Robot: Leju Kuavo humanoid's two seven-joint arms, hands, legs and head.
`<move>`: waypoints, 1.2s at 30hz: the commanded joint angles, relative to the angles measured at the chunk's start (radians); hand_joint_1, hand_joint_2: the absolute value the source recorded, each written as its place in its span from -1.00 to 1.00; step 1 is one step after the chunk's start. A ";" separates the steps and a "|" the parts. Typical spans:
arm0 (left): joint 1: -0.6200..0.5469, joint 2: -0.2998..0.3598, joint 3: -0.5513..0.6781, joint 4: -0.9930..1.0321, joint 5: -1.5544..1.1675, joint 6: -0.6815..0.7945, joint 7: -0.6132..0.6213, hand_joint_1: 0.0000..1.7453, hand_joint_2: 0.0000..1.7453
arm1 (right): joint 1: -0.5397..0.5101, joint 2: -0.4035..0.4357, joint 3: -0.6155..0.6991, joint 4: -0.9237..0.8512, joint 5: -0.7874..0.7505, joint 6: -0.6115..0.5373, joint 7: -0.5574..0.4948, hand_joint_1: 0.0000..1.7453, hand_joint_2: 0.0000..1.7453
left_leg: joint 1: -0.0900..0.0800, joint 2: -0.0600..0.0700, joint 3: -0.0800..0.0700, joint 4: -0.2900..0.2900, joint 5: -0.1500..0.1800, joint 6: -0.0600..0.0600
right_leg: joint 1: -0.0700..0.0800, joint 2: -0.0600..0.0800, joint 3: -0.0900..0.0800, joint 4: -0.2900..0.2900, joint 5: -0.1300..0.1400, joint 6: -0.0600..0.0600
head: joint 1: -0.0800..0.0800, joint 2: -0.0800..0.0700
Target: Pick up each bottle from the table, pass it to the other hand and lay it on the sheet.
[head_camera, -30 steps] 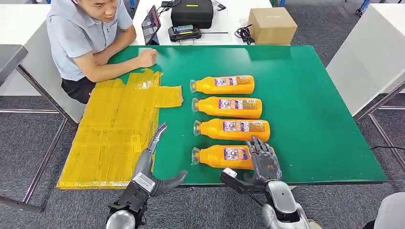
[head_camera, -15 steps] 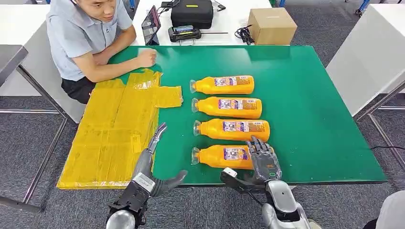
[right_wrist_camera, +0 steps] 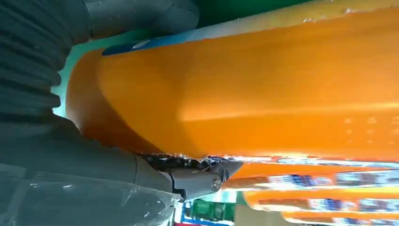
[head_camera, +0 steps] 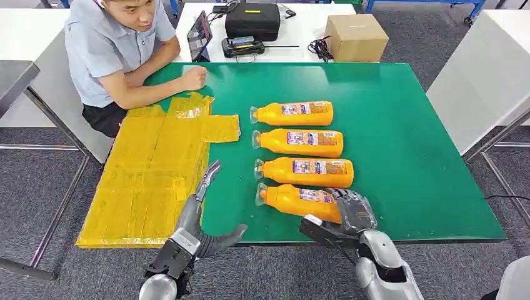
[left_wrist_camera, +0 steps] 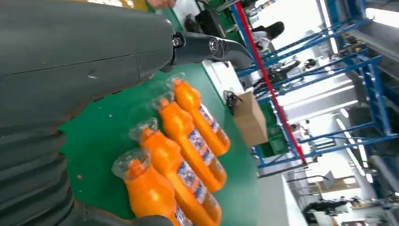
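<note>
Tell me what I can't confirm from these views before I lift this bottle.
- Right hand on the nearest bottle: head view shows the hand's back, hiding the fingers underneath; whether the bottle's base has left the table can't be told.
- Right wrist view: the bottle's orange body is too close and blurred to see the finger contact.
- Labels: print too small in the head view.
- Left hand: open; its grey cover blocks the sheet in the left wrist view.

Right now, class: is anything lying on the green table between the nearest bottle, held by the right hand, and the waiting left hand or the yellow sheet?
Nothing visible does. The right hand grips the nearest bottle. Between it and the open left hand lies only bare green table, and the yellow sheet lies just beyond that hand.
</note>
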 commanded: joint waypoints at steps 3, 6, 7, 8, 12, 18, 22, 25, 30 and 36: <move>-0.028 -0.013 -0.036 0.061 0.008 -0.002 0.000 -1.00 1.00 | 0.110 -0.070 0.001 0.058 -0.080 0.038 0.036 1.00 1.00 | 0.002 -0.007 0.006 -0.001 0.000 -0.002 | 0.002 -0.007 0.010 -0.004 -0.001 0.000 | 0.000 0.000; -0.033 -0.013 -0.041 0.071 0.008 -0.008 -0.001 -1.00 1.00 | 0.115 -0.069 -0.018 0.067 -0.153 0.046 0.003 1.00 1.00 | 0.001 -0.006 0.009 -0.001 0.000 -0.002 | 0.001 -0.007 0.013 -0.004 -0.001 0.000 | 0.000 0.000; -0.032 -0.013 -0.040 0.069 0.022 -0.006 -0.005 -1.00 1.00 | 0.122 -0.062 -0.029 0.059 -0.195 0.043 -0.024 1.00 1.00 | 0.001 -0.008 0.008 -0.002 0.000 -0.003 | 0.002 -0.009 0.013 -0.005 0.000 0.001 | 0.000 0.000; -0.029 -0.013 -0.035 0.065 0.044 0.017 -0.001 -1.00 1.00 | 0.140 -0.052 -0.032 0.029 -0.235 0.036 -0.054 1.00 1.00 | 0.001 -0.007 0.009 -0.001 0.000 -0.002 | 0.002 -0.008 0.014 -0.005 0.000 0.001 | 0.000 0.000; -0.022 -0.013 -0.014 0.056 0.093 0.080 0.030 -1.00 1.00 | 0.188 0.000 -0.030 -0.113 -0.295 0.034 -0.073 1.00 1.00 | 0.001 -0.005 0.010 -0.001 -0.002 -0.002 | 0.001 -0.006 0.013 -0.003 -0.001 0.001 | 0.000 0.000; -0.047 -0.013 0.001 0.147 0.219 0.050 0.138 -1.00 1.00 | 0.150 0.064 -0.001 -0.214 -0.344 0.022 -0.123 1.00 1.00 | 0.002 0.002 0.008 -0.001 -0.004 -0.004 | 0.002 0.000 0.020 -0.002 0.000 0.000 | 0.000 0.000; -0.077 -0.013 0.000 0.262 0.313 -0.021 0.184 -1.00 1.00 | 0.114 0.092 0.029 -0.250 -0.372 0.006 -0.176 1.00 1.00 | 0.003 0.004 0.007 -0.001 -0.003 -0.004 | 0.003 0.001 0.019 -0.002 0.001 0.000 | 0.000 0.000; -0.089 -0.013 -0.008 0.315 0.329 -0.029 0.172 -1.00 1.00 | 0.094 0.117 0.057 -0.276 -0.390 0.006 -0.200 1.00 1.00 | 0.003 0.005 0.003 -0.001 -0.002 -0.004 | 0.003 0.001 0.015 -0.001 0.001 0.000 | 0.000 0.000; -0.109 -0.013 -0.012 0.377 0.465 -0.111 0.187 -1.00 1.00 | 0.056 0.147 0.096 -0.272 -0.424 -0.008 -0.240 1.00 1.00 | 0.003 0.005 0.001 0.000 -0.002 -0.004 | 0.003 0.002 0.014 0.000 0.001 0.000 | 0.000 0.000; -0.126 -0.013 -0.032 0.402 0.532 -0.140 0.158 -1.00 1.00 | -0.010 0.178 0.127 -0.181 -0.412 -0.050 -0.261 1.00 1.00 | 0.003 0.005 -0.002 0.000 -0.002 -0.004 | 0.003 0.003 0.010 0.000 0.001 0.000 | 0.000 0.000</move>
